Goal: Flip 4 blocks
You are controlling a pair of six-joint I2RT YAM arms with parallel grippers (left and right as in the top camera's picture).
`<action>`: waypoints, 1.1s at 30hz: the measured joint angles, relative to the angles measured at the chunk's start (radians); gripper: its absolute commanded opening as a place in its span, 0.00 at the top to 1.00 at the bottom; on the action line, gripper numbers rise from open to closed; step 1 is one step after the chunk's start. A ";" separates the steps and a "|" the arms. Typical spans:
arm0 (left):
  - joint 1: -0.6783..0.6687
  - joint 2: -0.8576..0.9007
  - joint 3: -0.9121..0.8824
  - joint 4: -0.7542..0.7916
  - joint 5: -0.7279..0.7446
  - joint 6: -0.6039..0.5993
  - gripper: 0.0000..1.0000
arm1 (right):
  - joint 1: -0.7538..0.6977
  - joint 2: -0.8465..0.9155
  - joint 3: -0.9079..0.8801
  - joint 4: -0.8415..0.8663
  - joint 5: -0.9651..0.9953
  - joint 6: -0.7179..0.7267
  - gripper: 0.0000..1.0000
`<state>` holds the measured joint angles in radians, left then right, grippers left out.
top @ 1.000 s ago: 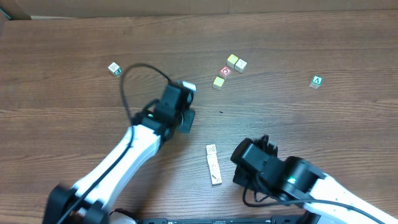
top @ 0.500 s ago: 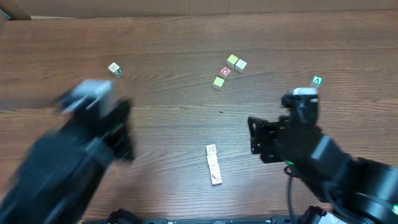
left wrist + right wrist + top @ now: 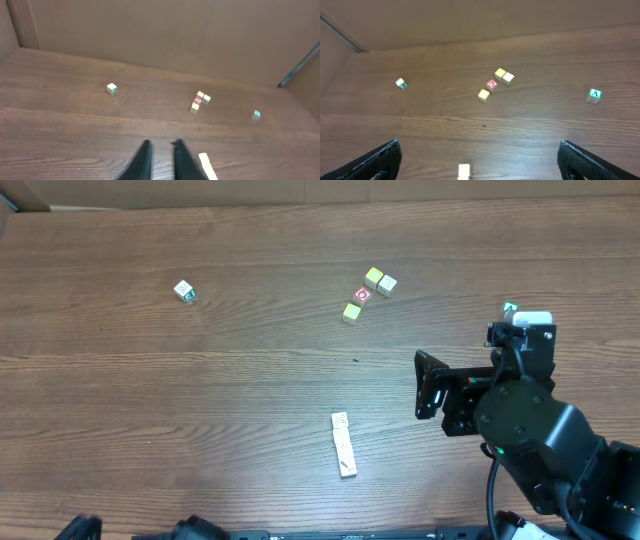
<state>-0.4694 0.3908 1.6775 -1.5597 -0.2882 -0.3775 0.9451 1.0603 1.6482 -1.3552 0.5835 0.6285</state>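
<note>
Lying left of the right pincer (image 3: 424, 386), the blocks (image 3: 343, 445) form one row, long axis running away from the robot. That pincer hangs spread, empty, likely the nearer.

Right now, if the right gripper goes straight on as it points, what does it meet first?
Probably bare table, just past the end of the cream block row at the bottom edge. The right gripper is open and high; depth unclear, so it might clip that row.

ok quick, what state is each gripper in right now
left gripper: jaws all but closed, nothing between them
right gripper: jaws wide open, holding nothing
</note>
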 measured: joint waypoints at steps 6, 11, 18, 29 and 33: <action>0.006 -0.031 0.000 -0.012 -0.003 -0.002 0.00 | 0.000 0.000 0.000 -0.011 0.000 -0.001 0.00; 0.006 -0.031 -0.002 -0.013 -0.003 -0.006 0.00 | 0.000 0.000 0.000 -0.011 -0.008 0.000 0.00; 0.006 -0.031 -0.002 -0.013 -0.003 -0.006 0.00 | 0.000 0.000 0.000 -0.011 -0.088 0.000 0.00; 0.006 -0.031 -0.002 -0.047 -0.004 -0.006 0.00 | 0.000 0.001 0.000 -0.011 -0.113 -0.001 0.00; 0.006 -0.031 -0.003 -0.125 -0.010 -0.006 0.00 | 0.000 0.001 0.000 -0.012 -0.113 -0.001 0.00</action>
<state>-0.4629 0.3599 1.6745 -1.6848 -0.2977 -0.3832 0.9451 1.0615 1.6482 -1.3670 0.4706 0.6277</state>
